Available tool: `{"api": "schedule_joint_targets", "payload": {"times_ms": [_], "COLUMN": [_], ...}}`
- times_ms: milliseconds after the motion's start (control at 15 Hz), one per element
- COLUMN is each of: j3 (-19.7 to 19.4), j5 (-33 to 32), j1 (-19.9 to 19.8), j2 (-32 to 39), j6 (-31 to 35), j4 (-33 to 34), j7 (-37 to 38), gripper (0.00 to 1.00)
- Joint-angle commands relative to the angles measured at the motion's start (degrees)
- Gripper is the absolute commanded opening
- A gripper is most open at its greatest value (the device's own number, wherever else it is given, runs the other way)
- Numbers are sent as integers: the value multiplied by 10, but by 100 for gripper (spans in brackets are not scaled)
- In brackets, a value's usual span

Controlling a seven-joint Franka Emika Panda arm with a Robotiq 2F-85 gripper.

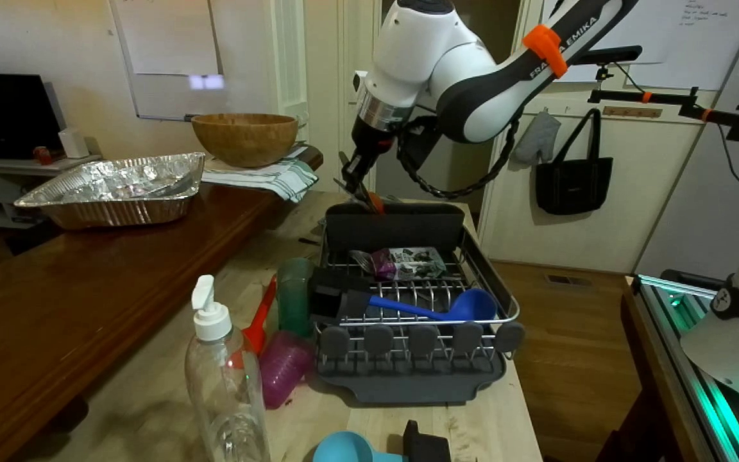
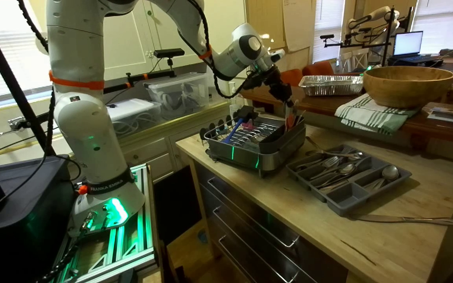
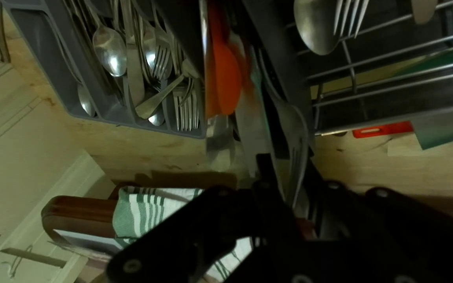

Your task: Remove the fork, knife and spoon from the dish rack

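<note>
The dark grey dish rack (image 1: 401,385) stands on the wooden counter, also seen in an exterior view (image 2: 273,160). Its cutlery holder (image 1: 395,231) holds upright cutlery. In the wrist view, a fork (image 3: 297,129) stands tines up, with a knife-like blade (image 3: 250,118) beside it. A blurred, shiny spoon-like piece (image 3: 219,145) is left of them. Another spoon (image 3: 317,27) and fork (image 3: 348,15) lie on the rack wires. My gripper (image 3: 287,161) is at the holder, also in both exterior views (image 1: 362,187) (image 2: 288,102). Its fingers are apart, with the fork between them; their grip area is dark.
An orange utensil (image 3: 226,78) stands in the same holder. A grey cutlery tray (image 2: 348,200) and a loose knife (image 2: 407,220) lie beside the rack. A blue ladle (image 1: 472,305) and a packet (image 1: 408,263) lie in the rack. A clear bottle (image 1: 222,391) stands nearby.
</note>
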Motion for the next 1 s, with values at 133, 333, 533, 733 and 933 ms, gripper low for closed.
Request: {"api": "schedule_joint_targets", "payload": {"times_ms": [133,333,533,733,933], "j3": [24,38,47,56,63], "j5": [-19,0,11,48,96], "j1": [-16,-36,-55,-73,-87], "j2": [-81,-95,-120,-134,-139], "j6": [-21,-14,-9,5,13], "j4": [-50,-54,-60,-59,-49], "j7": [26,12,6,-12,-28], "gripper": [5,5,5,5,5]}}
